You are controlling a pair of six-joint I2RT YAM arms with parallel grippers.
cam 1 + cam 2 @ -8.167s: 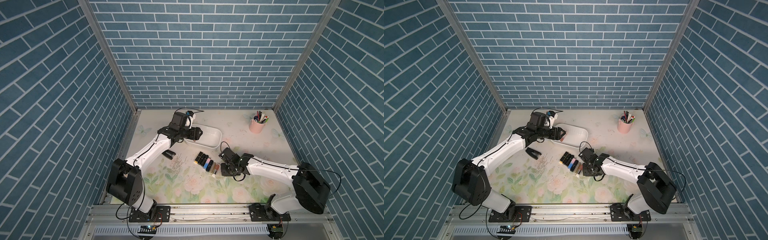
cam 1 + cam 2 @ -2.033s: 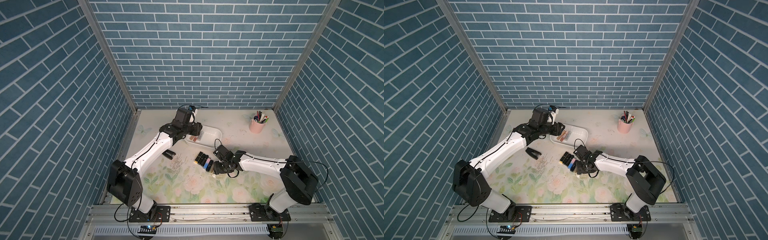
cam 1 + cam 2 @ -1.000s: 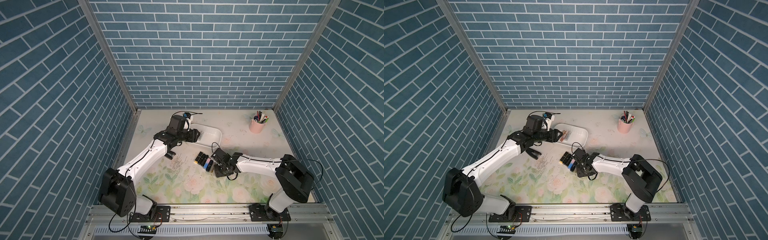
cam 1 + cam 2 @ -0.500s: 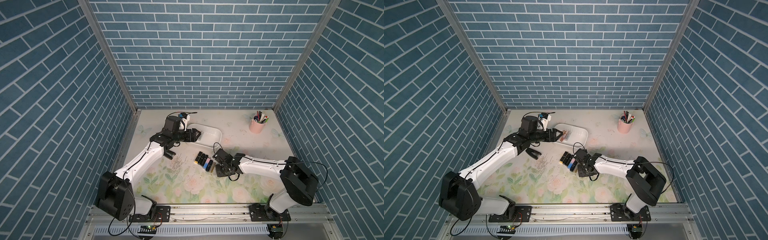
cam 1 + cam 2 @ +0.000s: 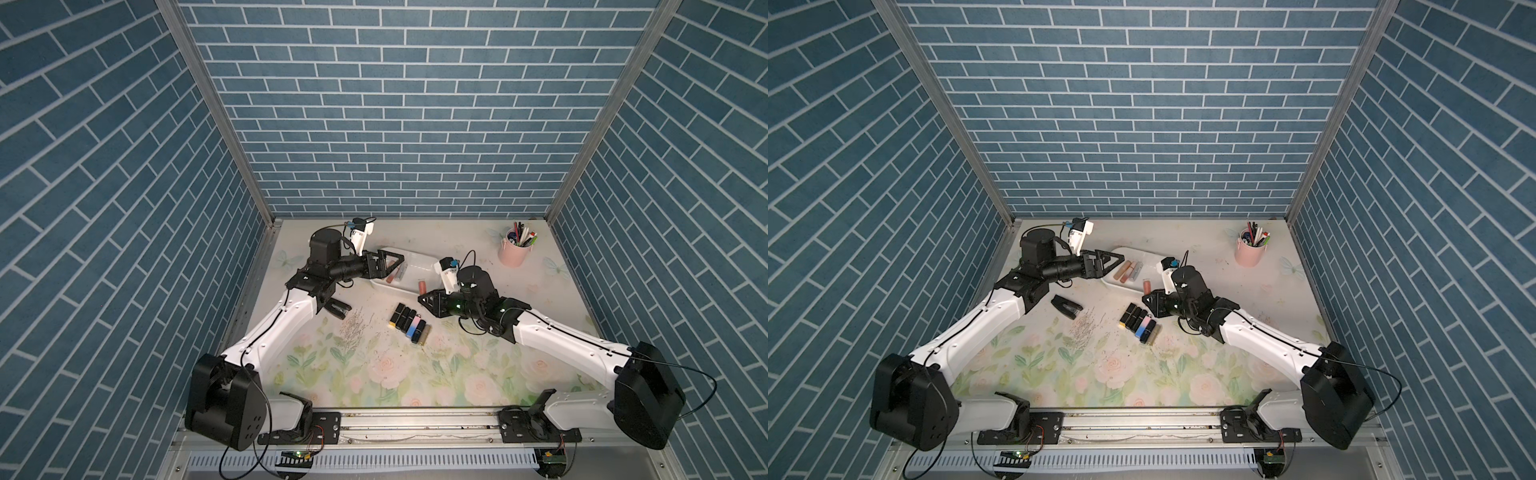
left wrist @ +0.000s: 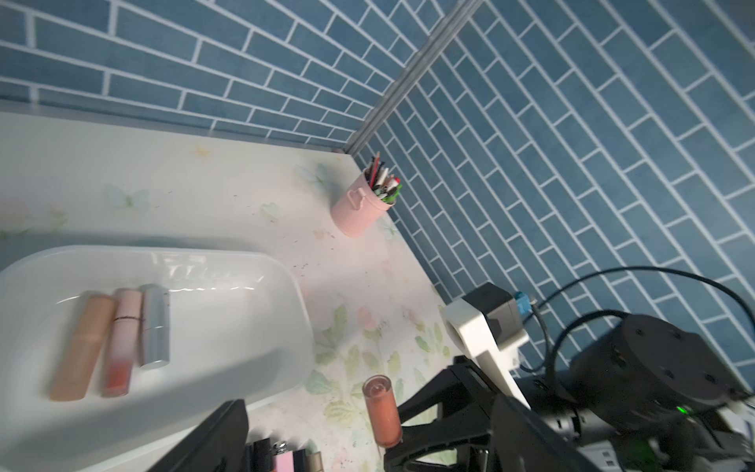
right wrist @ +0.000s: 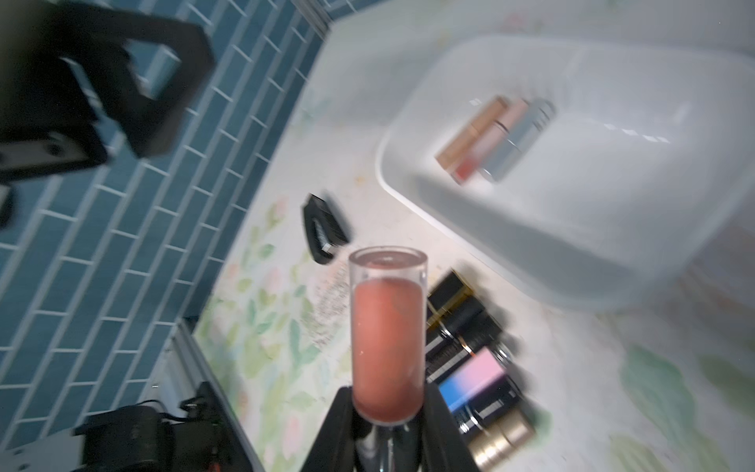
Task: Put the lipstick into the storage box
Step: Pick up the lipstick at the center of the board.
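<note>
Found right gripper [image 7: 388, 412] clenched on clear tube lipstick with coral fill [image 7: 387, 339], held just outside near rim of white shallow plastic storage box [image 7: 613, 184], probably off floral mat [image 5: 374, 374]; view blurry. Found left gripper [image 5: 390, 265] released, spread wide at box end. Counted three tubes [image 6: 114, 339] inside.

Robotics test booth, staged like a home: blue brick-print wall panels [image 5: 395, 124] joined by bare aluminium posts [image 5: 223, 124] enclose a floral tabletop [image 5: 395, 374], with two white robot arms [image 5: 270, 332] bolted to a metal rail [image 5: 415, 424] along its near edge.
</note>
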